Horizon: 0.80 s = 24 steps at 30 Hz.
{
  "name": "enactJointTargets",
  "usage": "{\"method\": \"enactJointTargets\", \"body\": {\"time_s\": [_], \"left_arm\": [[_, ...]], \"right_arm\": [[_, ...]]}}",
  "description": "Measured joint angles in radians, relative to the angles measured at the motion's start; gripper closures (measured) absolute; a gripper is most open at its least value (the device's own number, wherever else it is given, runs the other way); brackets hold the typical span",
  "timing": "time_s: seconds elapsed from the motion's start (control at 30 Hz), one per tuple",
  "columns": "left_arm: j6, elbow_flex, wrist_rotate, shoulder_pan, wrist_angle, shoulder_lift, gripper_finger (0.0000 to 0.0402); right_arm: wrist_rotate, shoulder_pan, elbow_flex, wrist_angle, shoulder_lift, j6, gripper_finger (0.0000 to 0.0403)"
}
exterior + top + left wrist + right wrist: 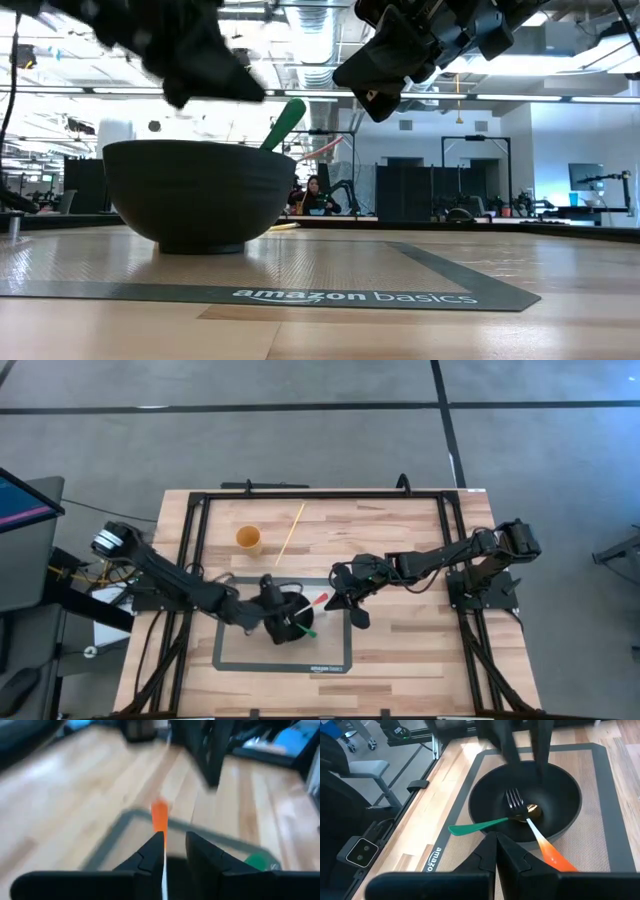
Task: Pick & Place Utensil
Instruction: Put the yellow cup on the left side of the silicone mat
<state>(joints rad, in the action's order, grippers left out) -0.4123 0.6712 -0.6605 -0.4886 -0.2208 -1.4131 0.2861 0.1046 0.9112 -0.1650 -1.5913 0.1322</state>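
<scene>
A black bowl (560,795) stands on a grey-bordered mat (335,652). Two utensils lie in it. The spoon's gold head is at the bowl's bottom, and its green handle rests over the near right rim. The fork's prongs lie beside the spoon's head, and its orange handle rests over the rim toward the table's right. My left gripper (175,845) hovers open just above the bowl, with the fork's shaft seen below the gap. My right gripper (496,847) is shut and empty, in the air right of the bowl.
An orange cup (248,538) and a thin wooden stick (290,532) lie on the table beyond the mat, toward the far edge. Black frame rails run along the table's left, right and far sides. Bare wood lies right of the mat.
</scene>
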Motion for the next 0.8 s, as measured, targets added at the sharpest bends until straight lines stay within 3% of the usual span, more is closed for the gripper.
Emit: {"method": "enactJointTargets", "body": {"time_s": [0.23, 0.37, 0.6, 0.8], "left_arm": [[0.288, 0.000, -0.024, 0.063, 0.123, 0.288, 0.0321], [0.303, 0.000, -0.012, 0.159, 0.336, 0.442, 0.0321], [0.198, 0.000, 0.274, 0.458, 0.763, 0.565, 0.0321], [0.317, 0.000, 0.388, 0.704, 0.861, 0.535, 0.0321]], "right_arm": [[-0.006, -0.008, 0.000, -0.026, 0.000, 0.000, 0.0403], [-0.076, -0.011, 0.000, -0.081, 0.000, 0.000, 0.0403], [-0.131, -0.020, 0.000, -0.157, 0.000, -0.011, 0.0384], [-0.173, -0.022, 0.000, -0.165, 0.000, -0.011, 0.0342]]}}
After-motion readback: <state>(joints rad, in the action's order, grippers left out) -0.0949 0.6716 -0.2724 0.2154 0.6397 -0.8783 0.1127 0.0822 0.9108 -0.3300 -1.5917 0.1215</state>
